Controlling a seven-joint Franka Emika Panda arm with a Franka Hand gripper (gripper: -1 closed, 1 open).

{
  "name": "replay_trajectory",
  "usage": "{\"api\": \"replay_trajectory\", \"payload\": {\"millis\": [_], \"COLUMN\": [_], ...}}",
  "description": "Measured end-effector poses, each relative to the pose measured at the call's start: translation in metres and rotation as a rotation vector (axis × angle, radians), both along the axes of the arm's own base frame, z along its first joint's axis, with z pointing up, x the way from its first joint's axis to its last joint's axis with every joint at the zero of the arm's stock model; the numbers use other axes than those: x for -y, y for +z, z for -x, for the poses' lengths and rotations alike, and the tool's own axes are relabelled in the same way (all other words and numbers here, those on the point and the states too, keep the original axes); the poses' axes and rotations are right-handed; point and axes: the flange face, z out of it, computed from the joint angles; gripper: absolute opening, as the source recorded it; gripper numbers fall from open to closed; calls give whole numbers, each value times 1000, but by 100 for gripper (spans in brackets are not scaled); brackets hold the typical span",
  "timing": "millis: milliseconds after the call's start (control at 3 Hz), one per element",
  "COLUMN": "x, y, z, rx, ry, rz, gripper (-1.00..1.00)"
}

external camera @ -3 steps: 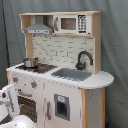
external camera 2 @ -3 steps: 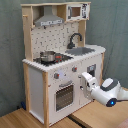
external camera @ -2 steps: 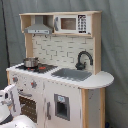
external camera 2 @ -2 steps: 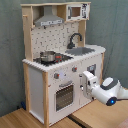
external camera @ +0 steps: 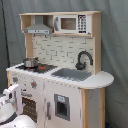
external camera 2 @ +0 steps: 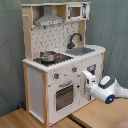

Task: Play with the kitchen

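One kitchen [external camera: 65, 75], one gripper [external camera 2: 86, 82]

Matt white-painted, light-wood kitchen [external camera: 60, 95] [external camera 2: 55, 75]; shiny metal pot [external camera: 30, 62] [external camera 2: 48, 56].

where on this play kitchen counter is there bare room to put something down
The rounded counter end, past the sink and faucet, is bare in the first exterior view. The stovetop side is crowded: a pot sits on it. The arm is close in front of the kitchen front in the second exterior view.
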Motion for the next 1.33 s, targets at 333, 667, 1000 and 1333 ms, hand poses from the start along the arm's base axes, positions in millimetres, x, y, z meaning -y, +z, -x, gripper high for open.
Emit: {"api": "replay_trajectory", "payload": {"millis": [333, 667, 1000, 1333], "x": [6, 14, -16, -24], "y": [-6, -13, -14, -15], "z": [-14, -29, -28, -51], "rx": [-11, -44, -87, -89], "ry": [26, 46, 131, 121], "rz": [-27, -41, -56, -56], "gripper": [100, 100, 100, 100]}}
